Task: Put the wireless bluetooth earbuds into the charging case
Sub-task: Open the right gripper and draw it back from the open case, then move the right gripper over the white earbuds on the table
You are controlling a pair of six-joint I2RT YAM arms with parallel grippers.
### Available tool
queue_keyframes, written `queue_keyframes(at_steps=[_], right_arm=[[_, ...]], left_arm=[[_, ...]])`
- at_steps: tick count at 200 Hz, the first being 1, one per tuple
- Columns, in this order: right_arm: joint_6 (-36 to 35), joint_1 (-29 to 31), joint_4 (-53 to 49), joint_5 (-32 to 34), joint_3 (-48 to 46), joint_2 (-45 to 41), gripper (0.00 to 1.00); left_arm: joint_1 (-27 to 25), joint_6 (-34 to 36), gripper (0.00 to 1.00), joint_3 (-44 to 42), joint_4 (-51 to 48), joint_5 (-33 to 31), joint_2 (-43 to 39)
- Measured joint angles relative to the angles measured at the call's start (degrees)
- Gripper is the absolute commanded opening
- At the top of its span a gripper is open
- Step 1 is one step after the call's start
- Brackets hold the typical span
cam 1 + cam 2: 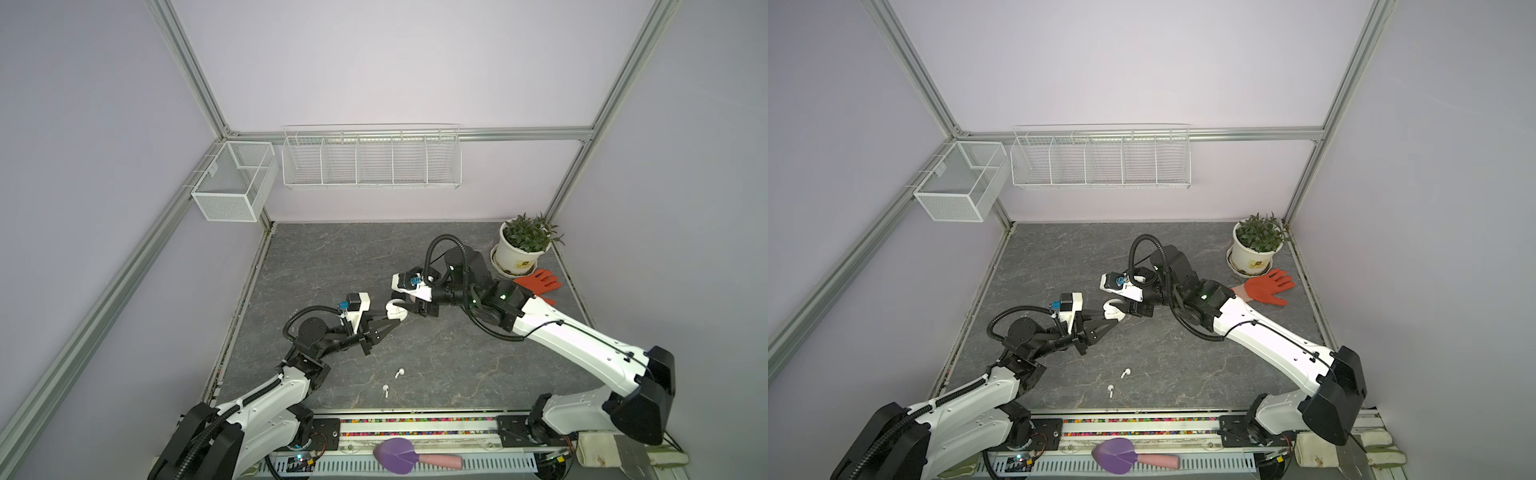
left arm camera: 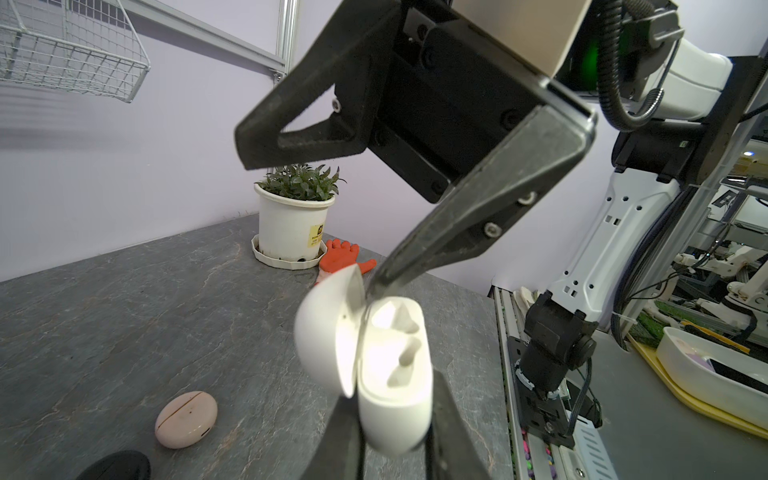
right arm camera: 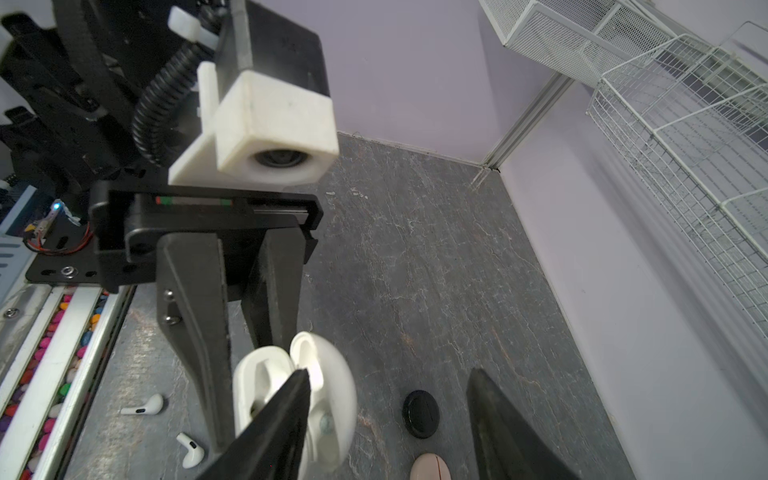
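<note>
We see the left hand clamped on the white charging case, lid open. The right hand is wide, one finger between lid and body. The white earbuds lie on the surface, near its front edge.

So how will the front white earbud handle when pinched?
The white earbud looks glossy and rounded, so it may slip. Far smaller than the left end effector, it is probably very light. Its stem likely stops it rolling.
</note>
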Motion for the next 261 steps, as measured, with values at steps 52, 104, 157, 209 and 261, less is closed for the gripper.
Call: queue_keyframes(at_steps=[52, 104, 157, 209, 261], right_arm=[[27.41, 0.28, -7.85, 3.19, -3.65, -5.99, 0.61], [46.47, 3.45, -10.12, 10.27, -21.53, -12.70, 0.56], [52.65, 14.25, -9.35, 13.99, -22.69, -2.82, 0.52], [61.46, 23.26, -10.21, 20.87, -15.65, 7.85, 0.50], [65.24, 28.55, -11.80, 23.54, -10.05, 18.14, 0.43]], left_arm=[[-0.02, -1.70, 0.00, -4.13, -1.84, -7.61, -5.60], [-0.02, -2.16, 0.00, -4.55, -7.56, -16.20, -9.88], [0.02, -2.12, 0.00, -4.35, -12.96, -23.65, -9.70], [3.30, -2.51, 0.00, -4.35, -16.13, -28.83, -8.02], [6.91, -3.21, 0.00, -4.39, -19.93, -31.17, -13.38]])
